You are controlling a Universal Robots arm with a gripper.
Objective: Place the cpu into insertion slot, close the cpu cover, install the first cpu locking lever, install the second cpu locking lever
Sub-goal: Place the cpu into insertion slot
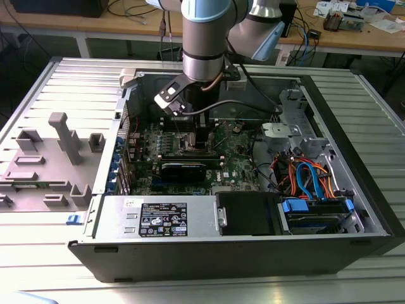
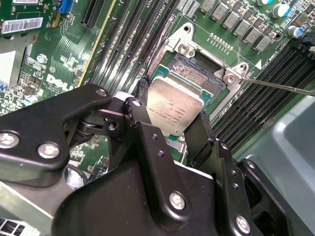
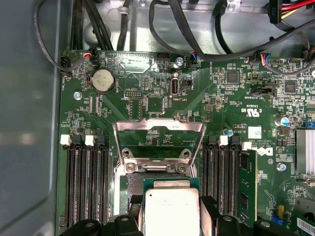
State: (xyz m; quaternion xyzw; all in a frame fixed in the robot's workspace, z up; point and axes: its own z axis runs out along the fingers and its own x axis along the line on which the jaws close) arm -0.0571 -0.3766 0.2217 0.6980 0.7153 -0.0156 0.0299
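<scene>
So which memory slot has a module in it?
The outermost slot on the finned heatsink's side: it holds a green module, while the other slots sit bare and black.

cpu (image 3: 172,214) in tool (image 3: 171,210), cpu cover (image 3: 160,126) open

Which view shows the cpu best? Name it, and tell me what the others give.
The second wrist view: the cpu shows nearly its whole silver top, gripped between the fingers over the insertion slot. The first wrist view crops it at the picture's edge. The exterior view has the arm standing over that spot.
</scene>
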